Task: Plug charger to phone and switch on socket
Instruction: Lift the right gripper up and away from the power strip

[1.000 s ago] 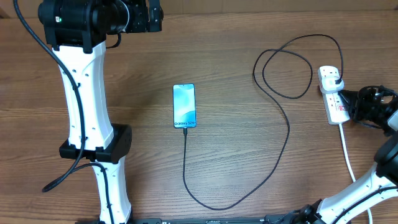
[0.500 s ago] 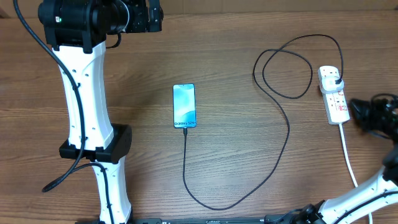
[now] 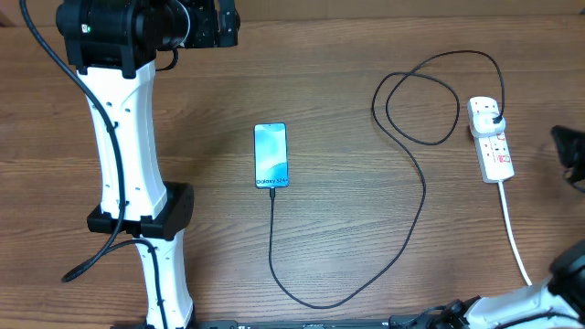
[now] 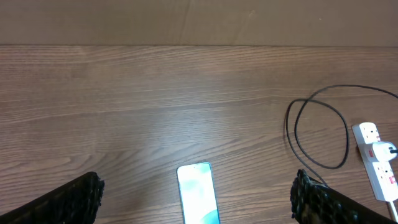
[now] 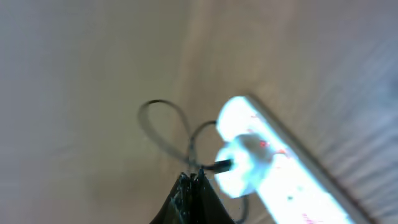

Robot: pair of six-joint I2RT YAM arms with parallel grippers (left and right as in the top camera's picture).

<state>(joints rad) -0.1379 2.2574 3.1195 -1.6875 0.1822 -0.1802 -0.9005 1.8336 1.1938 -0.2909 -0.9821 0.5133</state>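
The phone [image 3: 271,155] lies flat mid-table with its cyan screen up; it also shows in the left wrist view [image 4: 198,199]. The black charger cable [image 3: 422,187] runs from the phone's near end, curves round, loops, and ends in a plug [image 3: 494,117] seated in the white power strip [image 3: 491,142]. My left gripper [image 4: 198,188] is open wide, high above the phone. My right gripper [image 5: 195,182] is shut and empty, in a blurred view, with the power strip [image 5: 280,177] and plug [image 5: 247,152] just beyond its tips. In the overhead view it [image 3: 570,153] sits at the right edge, apart from the strip.
The strip's white cord [image 3: 514,239] runs toward the near right edge. The left arm's white column and base [image 3: 123,164] stand at the left. A cardboard wall [image 4: 199,22] backs the wooden table.
My right gripper has drawn back to the right, from touching the power strip to the frame's right edge. Phone, cable and left arm have not moved.
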